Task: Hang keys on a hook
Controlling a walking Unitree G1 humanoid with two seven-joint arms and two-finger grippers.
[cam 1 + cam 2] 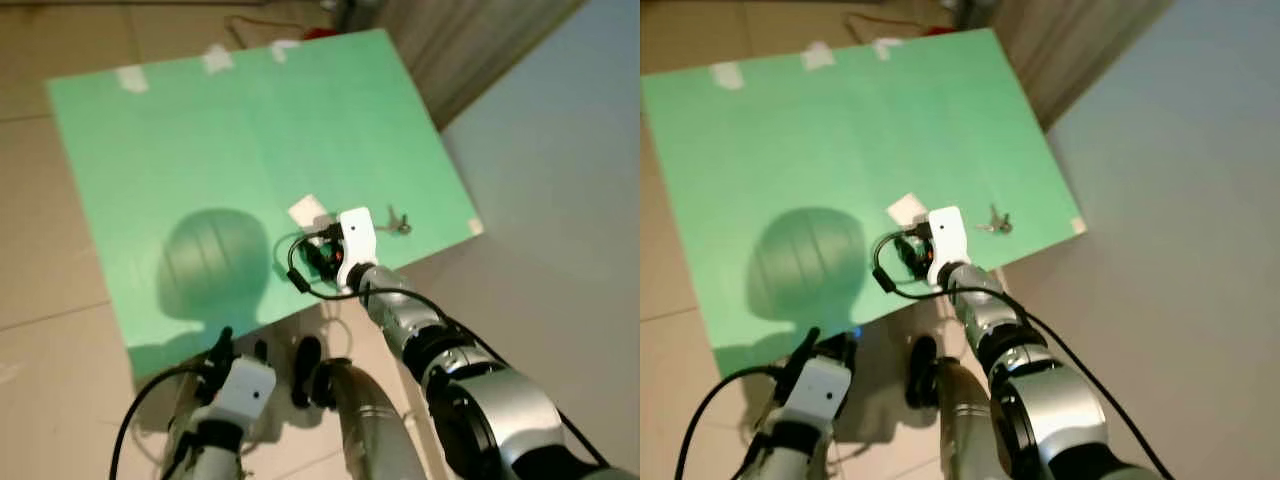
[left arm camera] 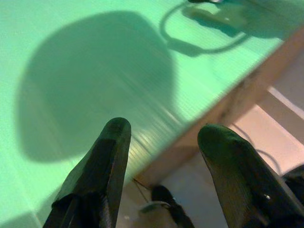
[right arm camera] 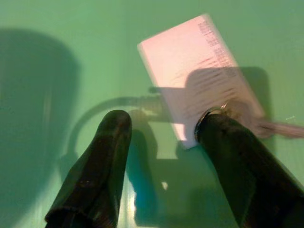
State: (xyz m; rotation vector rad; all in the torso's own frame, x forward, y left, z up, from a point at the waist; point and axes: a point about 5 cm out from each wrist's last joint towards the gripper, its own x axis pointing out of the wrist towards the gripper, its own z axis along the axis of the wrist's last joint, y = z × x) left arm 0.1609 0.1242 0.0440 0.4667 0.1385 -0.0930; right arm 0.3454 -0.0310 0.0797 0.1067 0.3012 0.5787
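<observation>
Faintly printed white card (image 3: 199, 71), writing unreadable

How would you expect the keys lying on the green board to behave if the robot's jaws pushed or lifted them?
The keys lie flat on the smooth green board, so a push would probably slide them, not roll them. They look small and thin, likely hard to pinch. If they are joined, they would probably dangle when lifted.

White card (image 3: 199, 76) on green tabletop (image 1: 200, 150).
</observation>
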